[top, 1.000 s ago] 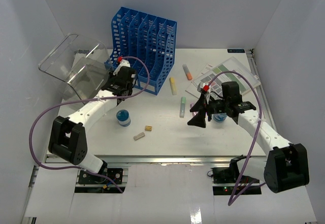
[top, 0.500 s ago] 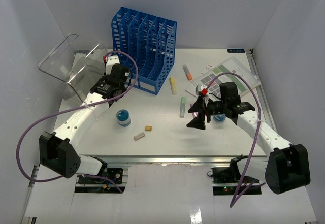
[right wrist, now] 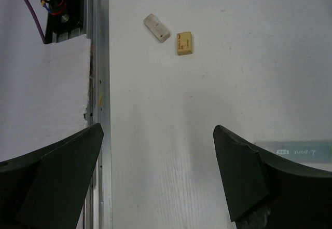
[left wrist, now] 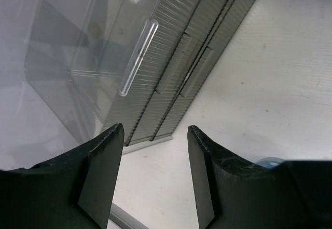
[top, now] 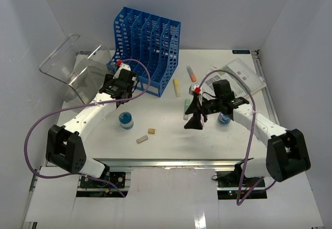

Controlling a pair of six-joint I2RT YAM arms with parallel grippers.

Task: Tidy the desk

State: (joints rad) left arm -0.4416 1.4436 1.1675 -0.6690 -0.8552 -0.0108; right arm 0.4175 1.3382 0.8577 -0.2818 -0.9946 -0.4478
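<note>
White desk point(top: 166, 140), flat and rectangular, metal rail point(top: 171, 162) along front edge.

legible text on a marker: "point", upside down

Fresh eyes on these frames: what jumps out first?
The tall blue file rack stands at the back of the desk, with a tilted clear plastic bin to its left. Both arms reach in: the left gripper open facing the bin, the right gripper open wide over bare desk near a small yellow eraser.
</note>
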